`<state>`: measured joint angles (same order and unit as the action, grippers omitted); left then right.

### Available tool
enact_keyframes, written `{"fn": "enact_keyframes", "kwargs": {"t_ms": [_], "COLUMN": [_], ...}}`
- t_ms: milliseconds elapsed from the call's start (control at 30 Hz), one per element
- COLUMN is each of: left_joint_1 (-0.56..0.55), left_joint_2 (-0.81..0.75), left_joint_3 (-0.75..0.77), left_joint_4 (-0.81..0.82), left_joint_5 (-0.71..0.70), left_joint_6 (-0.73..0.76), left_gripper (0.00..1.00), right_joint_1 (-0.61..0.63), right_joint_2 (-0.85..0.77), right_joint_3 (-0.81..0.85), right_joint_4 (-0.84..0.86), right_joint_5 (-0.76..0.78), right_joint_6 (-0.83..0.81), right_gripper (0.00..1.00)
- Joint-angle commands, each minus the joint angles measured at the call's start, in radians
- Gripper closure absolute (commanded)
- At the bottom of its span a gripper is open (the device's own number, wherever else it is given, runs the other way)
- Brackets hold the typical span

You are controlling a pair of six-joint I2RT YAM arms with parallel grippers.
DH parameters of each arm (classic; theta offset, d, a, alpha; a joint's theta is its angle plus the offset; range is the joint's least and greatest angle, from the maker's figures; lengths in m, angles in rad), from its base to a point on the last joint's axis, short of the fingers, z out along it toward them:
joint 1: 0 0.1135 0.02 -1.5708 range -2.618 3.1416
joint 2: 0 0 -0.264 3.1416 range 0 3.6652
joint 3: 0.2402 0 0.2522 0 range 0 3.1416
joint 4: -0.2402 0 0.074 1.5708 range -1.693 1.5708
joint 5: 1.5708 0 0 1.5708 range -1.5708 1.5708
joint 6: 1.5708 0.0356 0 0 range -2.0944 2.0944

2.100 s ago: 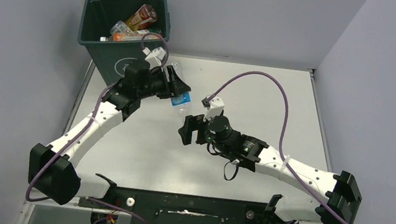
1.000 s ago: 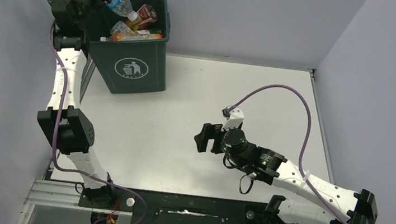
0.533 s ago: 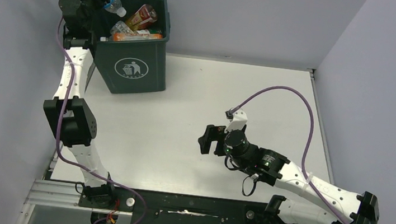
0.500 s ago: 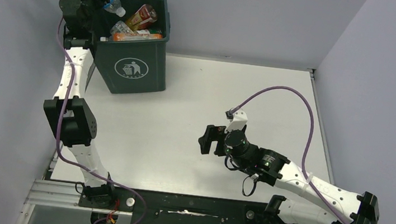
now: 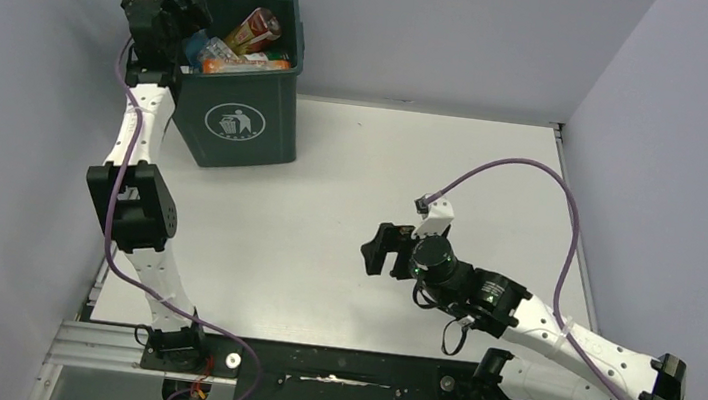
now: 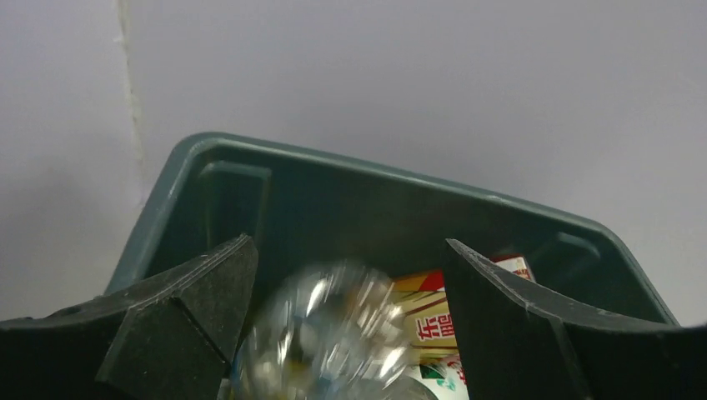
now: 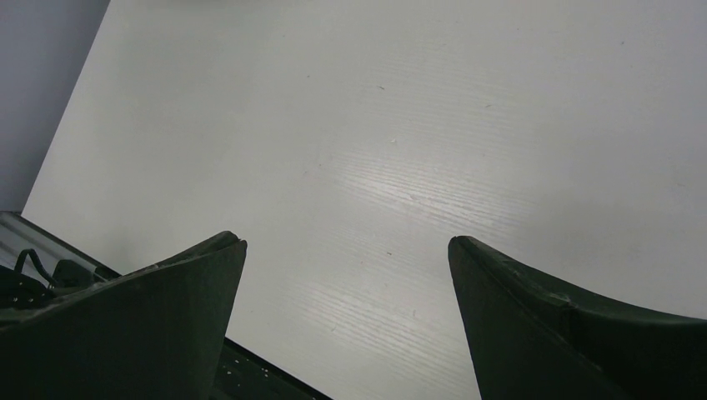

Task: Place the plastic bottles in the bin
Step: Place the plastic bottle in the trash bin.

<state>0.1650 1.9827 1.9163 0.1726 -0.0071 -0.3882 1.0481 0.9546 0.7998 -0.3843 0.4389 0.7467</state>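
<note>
Top external view, white table (image 5: 414, 167), grey walls (image 5: 430, 28), green bin (image 5: 268, 120) far-left corner

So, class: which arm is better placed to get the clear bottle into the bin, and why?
Left. The left pincer hangs over the bin, jaws apart, the blurred clear bottle between them above the bin's contents. The right pincer is open above bare table, far from the bin.
</note>
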Motion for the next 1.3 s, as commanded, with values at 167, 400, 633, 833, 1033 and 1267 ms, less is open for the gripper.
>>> {"fn": "enact_keyframes", "kwargs": {"t_ms": [167,400,633,833,1033,1267], "left_joint_1": [-0.004,-0.004,-0.004,-0.019,-0.123,-0.225], "left_joint_2": [-0.124,-0.278,-0.507,-0.662,-0.763,-0.759], "left_joint_3": [0.046,-0.015,-0.259,-0.451,-0.625,-0.744], "left_joint_4": [-0.075,-0.165,-0.159,-0.170,-0.187,-0.207], "left_joint_5": [0.019,0.053,0.144,0.202,0.151,0.103], "left_joint_6": [0.025,0.025,-0.028,-0.051,-0.005,0.012], "left_gripper": [0.17,0.16,0.16,0.16,0.16,0.16], "right_joint_1": [-0.005,-0.007,-0.015,-0.082,-0.364,-0.732], "right_joint_2": [-0.113,-0.137,-0.168,-0.162,-0.140,-0.094], "right_joint_3": [-0.054,-0.057,-0.056,-0.051,-0.140,-0.236], "right_joint_4": [0.011,-0.004,-0.061,-0.069,0.092,0.254], "right_joint_5": [0.072,0.092,0.197,0.262,0.077,-0.141], "right_joint_6": [0.005,-0.007,-0.029,-0.080,-0.159,-0.191], "right_gripper": [0.02,0.02,0.02,0.02,0.02,0.02]}}
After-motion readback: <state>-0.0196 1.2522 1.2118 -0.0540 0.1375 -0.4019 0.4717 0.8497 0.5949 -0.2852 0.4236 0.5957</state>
